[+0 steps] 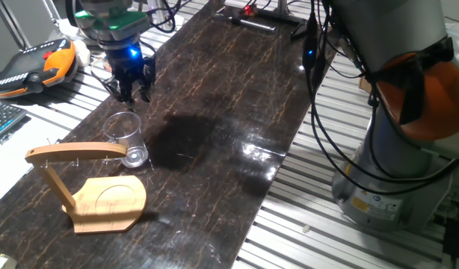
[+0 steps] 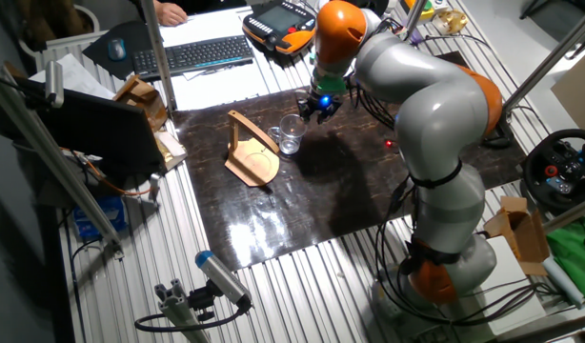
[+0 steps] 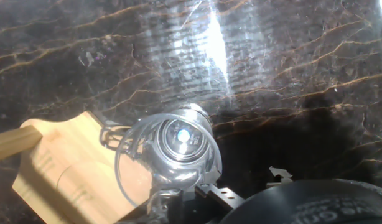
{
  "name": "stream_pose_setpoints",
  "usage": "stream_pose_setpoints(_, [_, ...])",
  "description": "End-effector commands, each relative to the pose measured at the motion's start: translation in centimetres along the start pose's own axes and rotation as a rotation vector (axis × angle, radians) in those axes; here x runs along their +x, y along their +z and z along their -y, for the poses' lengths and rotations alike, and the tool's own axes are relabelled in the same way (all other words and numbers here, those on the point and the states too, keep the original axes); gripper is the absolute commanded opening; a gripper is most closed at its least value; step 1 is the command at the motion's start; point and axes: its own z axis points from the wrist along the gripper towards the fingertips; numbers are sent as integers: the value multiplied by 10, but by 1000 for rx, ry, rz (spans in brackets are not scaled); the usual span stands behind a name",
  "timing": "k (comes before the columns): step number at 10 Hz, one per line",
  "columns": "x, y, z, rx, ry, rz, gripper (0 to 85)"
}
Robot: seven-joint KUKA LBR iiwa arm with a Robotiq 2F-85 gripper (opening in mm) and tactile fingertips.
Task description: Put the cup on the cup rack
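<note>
The cup (image 1: 125, 136) is a clear glass mug standing upright on the dark marble tabletop, right beside the cup rack (image 1: 102, 200). The rack is light wood, with a flat base, a slanted post and a curved top arm (image 1: 76, 153). My gripper (image 1: 131, 93) hangs well above the table behind the cup, apart from it, with its fingers spread and nothing between them. In the other fixed view the cup (image 2: 291, 134) sits between the rack (image 2: 251, 158) and the gripper (image 2: 319, 111). The hand view looks down into the cup (image 3: 173, 154), with the rack base (image 3: 60, 171) at its left.
An orange and black teach pendant (image 1: 35, 63) and a keyboard (image 1: 1, 119) lie on the slatted bench left of the tabletop. The arm's base (image 1: 394, 157) stands at the right. Cables and a black bracket (image 1: 259, 19) lie at the far end.
</note>
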Motion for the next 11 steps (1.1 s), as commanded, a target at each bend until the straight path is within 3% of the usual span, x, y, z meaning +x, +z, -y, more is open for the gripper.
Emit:
stream_pose_setpoints(1, [1, -1, -5, -1, 7, 15, 423])
stream_pose_setpoints(4, [9, -5, -37, -9, 70, 44, 427])
stream_pose_setpoints(6, [13, 6, -55, -9, 131, 94, 423])
stream_pose_setpoints(9, [13, 14, -62, -26, 162, 99, 423])
stream_pose_setpoints(11, [7, 17, -60, -29, 154, 112, 423])
